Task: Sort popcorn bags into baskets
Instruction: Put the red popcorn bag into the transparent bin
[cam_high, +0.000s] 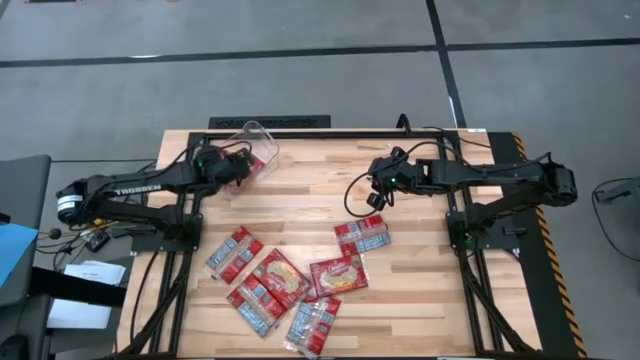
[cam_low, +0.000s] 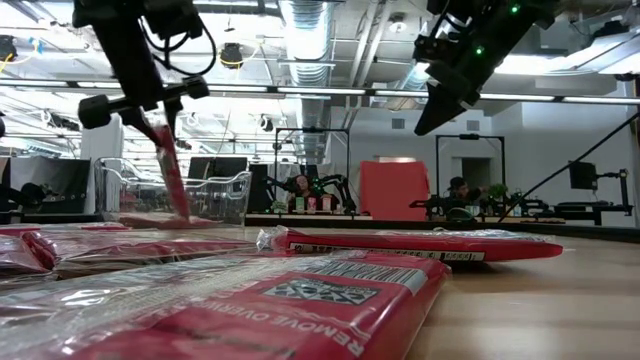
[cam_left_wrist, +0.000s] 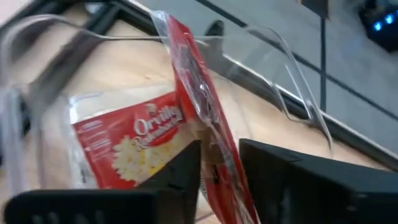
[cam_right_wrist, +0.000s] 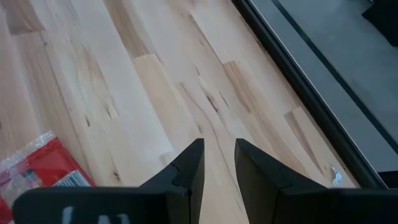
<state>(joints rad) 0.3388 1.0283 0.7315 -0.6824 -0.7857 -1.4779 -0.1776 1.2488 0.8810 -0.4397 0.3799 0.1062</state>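
Note:
My left gripper (cam_left_wrist: 219, 152) is over the clear bin (cam_high: 256, 140) at the table's far left and is shut on a red popcorn packet (cam_left_wrist: 193, 81), which I see edge-on. In the low view that packet (cam_low: 172, 170) hangs down into the bin (cam_low: 225, 190). Another red packet (cam_left_wrist: 130, 149) lies flat on the bin's floor. Several red packets (cam_high: 270, 285) lie flat on the near middle of the table. My right gripper (cam_right_wrist: 219, 155) is partly open and holds nothing. It hovers above bare wood, on the far side of a packet (cam_high: 362, 235). My left gripper pinches the red packet between its two fingers (cam_left_wrist: 183, 168), near the packet's upper end (cam_left_wrist: 214, 165). It comes from above, pointing down. The packet hangs below the fingers with its lower part inside the bin. Whether that end touches the bin's floor does not show.
The bin's thin clear walls (cam_left_wrist: 273, 50) rise around the hanging packet. A black frame rail (cam_high: 330, 133) runs along the table's far edge. Bare wood (cam_high: 440, 300) lies on the table's right side and between the bin and the packet pile.

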